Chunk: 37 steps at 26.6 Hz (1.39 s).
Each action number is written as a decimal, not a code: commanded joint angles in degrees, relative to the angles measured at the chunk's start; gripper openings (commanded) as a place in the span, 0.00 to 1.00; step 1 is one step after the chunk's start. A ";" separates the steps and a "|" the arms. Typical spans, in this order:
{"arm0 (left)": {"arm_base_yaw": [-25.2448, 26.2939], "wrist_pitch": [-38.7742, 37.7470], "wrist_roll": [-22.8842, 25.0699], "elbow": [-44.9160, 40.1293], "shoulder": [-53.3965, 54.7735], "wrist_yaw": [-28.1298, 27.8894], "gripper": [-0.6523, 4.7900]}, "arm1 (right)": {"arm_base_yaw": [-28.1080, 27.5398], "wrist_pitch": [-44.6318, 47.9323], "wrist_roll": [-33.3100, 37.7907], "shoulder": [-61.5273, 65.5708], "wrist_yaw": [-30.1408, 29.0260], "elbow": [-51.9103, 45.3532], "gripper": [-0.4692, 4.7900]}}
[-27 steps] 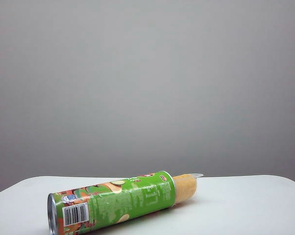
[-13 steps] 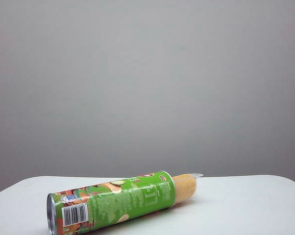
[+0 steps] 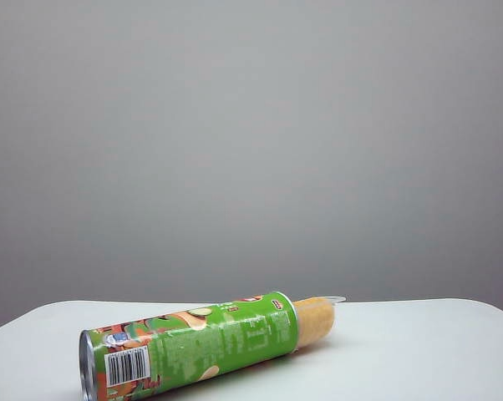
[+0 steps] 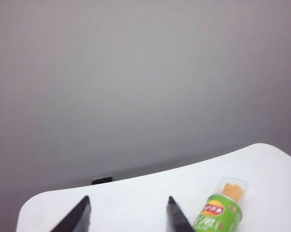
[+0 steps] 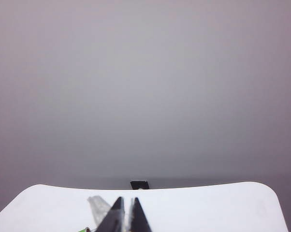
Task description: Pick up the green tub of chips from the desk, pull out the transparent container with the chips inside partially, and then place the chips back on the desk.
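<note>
Green tub of chips [image 3: 193, 351] lies on its side at the near left of the desk [image 3: 419, 351], clear tray [image 3: 328, 302] w/ the chips [image 3: 316, 320] poking out its far end, so the job looks basically done imo. Neither arm shows in the exterior view. Left gripper [image 4: 127, 215] hangs well clear of the tub, jaws apart, nothing in them. Right gripper [image 5: 125, 216] is pinched closed on a thin whitish scrap, over the desk. Tub's prob light, stiff and slick; grab mid-body. Tray's flimsy, chips fragile, so go easy.
</note>
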 commanded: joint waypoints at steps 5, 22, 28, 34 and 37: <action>10.43 5.27 -2.23 -2.62 -1.05 7.32 0.49 | -0.02 2.21 -0.17 -0.04 0.52 -0.76 0.13; 14.25 2.08 -1.03 -11.87 -1.49 7.06 0.44 | 0.00 4.83 -0.15 -0.04 11.34 -12.28 0.13; 14.25 0.70 -0.96 -11.87 -1.49 7.04 0.13 | -0.04 1.38 -0.17 0.02 17.05 -12.33 0.13; 14.25 -4.35 2.67 -11.87 -1.16 6.88 0.11 | 0.00 -0.26 -0.13 0.02 16.79 -12.33 0.13; 14.25 -4.39 2.40 -11.87 -1.18 6.91 0.11 | 0.04 -3.65 -0.11 0.04 16.83 -12.33 0.13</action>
